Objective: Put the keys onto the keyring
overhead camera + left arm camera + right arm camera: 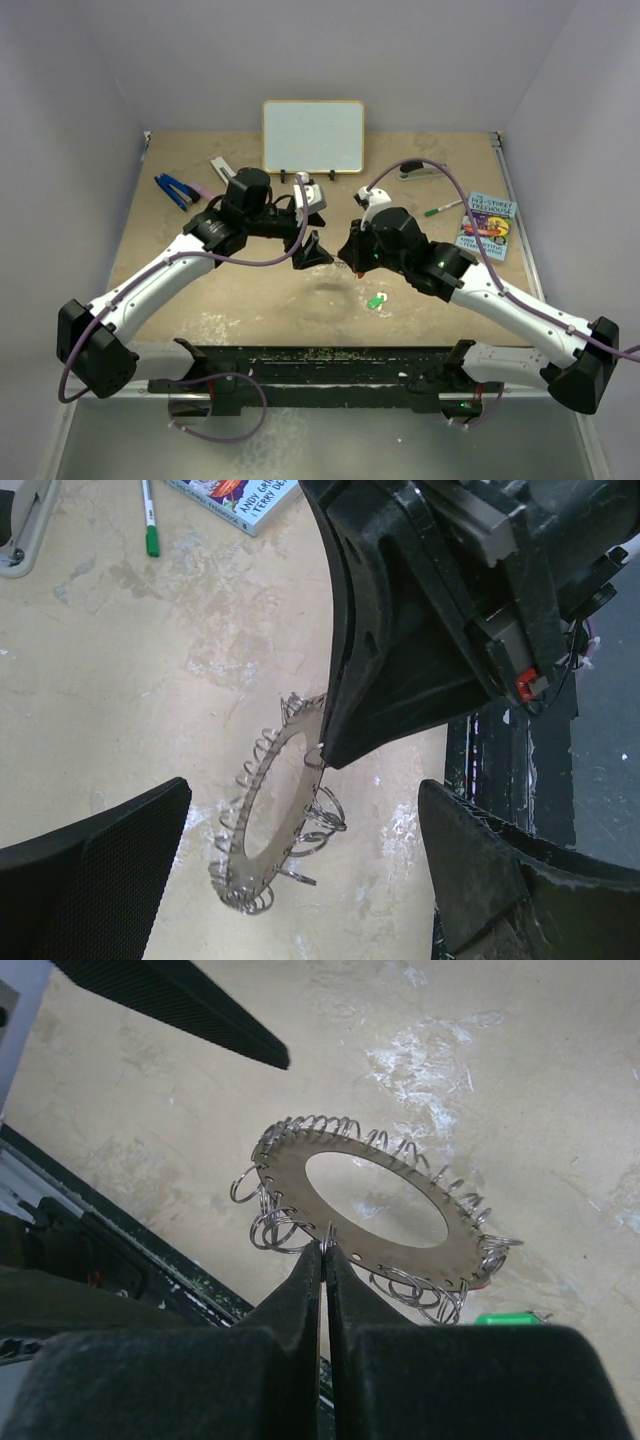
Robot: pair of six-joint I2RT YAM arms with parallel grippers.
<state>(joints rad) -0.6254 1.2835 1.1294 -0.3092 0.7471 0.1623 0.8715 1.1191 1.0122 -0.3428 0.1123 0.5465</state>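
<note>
The keyring (285, 1172) is a flat silver ring with a wide round hole, and small wire loops crowd its toothed rim. It hangs tilted above the table (250, 300), pinched at one point of its rim by the right gripper (325, 1250). The green-headed key (376, 300) lies flat on the table close below it. The red-headed key cannot be made out for certain.

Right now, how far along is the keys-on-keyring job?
Done: no key visibly threaded. In hand: the right pincer is shut on the keyring, held above the table; the left pincer is open beside it. Left: the green key lies loose on the table; red key not discernible.
</note>
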